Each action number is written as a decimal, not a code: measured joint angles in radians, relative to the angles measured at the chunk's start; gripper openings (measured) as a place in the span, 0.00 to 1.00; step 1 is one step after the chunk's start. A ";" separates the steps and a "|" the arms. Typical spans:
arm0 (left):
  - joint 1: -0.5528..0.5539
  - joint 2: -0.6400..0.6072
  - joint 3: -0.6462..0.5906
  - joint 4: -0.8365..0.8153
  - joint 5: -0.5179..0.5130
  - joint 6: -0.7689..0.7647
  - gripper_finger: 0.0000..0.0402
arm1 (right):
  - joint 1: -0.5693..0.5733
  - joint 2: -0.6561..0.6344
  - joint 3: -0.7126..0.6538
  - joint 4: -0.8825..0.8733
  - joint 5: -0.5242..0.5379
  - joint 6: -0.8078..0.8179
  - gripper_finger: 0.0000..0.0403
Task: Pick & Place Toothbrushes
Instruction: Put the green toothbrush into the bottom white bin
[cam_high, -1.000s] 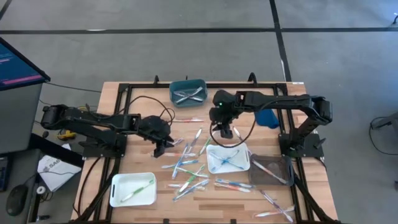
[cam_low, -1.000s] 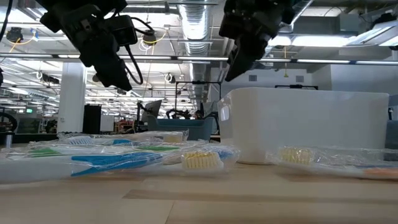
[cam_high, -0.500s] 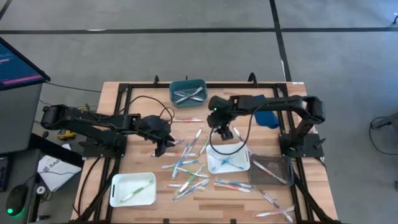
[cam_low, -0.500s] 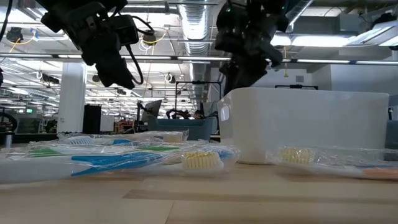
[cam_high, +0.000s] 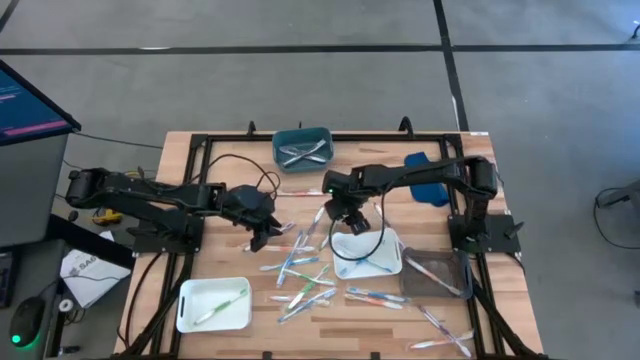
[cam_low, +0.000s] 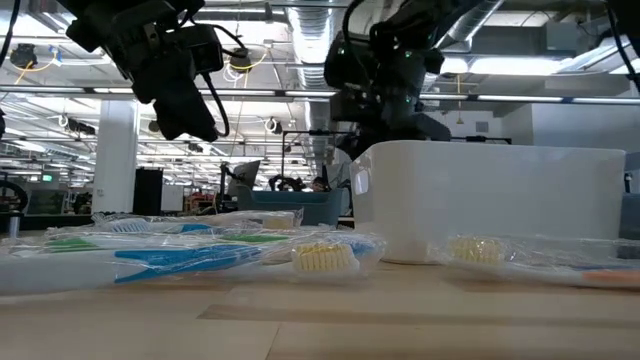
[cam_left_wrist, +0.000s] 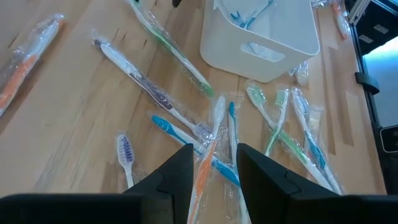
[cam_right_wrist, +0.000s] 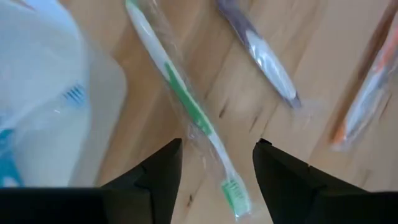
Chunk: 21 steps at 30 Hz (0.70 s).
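Several toothbrushes (cam_high: 300, 270) in clear wrappers lie scattered flat on the wooden table's middle. My right gripper (cam_high: 335, 220) hangs open, pointing steeply down, beside the left edge of a white tray (cam_high: 396, 262). In its wrist view its fingers (cam_right_wrist: 214, 180) stand to either side of a green-and-white toothbrush (cam_right_wrist: 186, 106) lying on the wood below. My left gripper (cam_high: 262, 237) waits open above the left end of the pile. Between its fingers (cam_left_wrist: 214, 186), an orange wrapped toothbrush (cam_left_wrist: 207, 158) shows on the table below.
A teal tray (cam_high: 300, 132) with pale toothbrushes stands at the far edge. A white tray (cam_high: 190, 300) with one green toothbrush sits near left. A dark clear tray (cam_high: 440, 272) and a blue object (cam_high: 428, 188) are on the right. Black frame rails border the table.
My right gripper has come down, rolling as it went. The left gripper has kept its place.
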 joint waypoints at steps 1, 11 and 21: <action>0.000 0.000 0.000 0.001 0.000 -0.009 0.29 | 0.002 0.014 0.006 -0.004 0.000 -0.013 0.46; -0.001 0.000 0.000 0.016 -0.002 -0.048 0.29 | 0.030 0.054 0.021 0.008 0.003 -0.089 0.42; -0.001 0.000 0.000 0.028 -0.012 -0.055 0.29 | 0.016 0.080 0.019 0.013 0.010 -0.072 0.38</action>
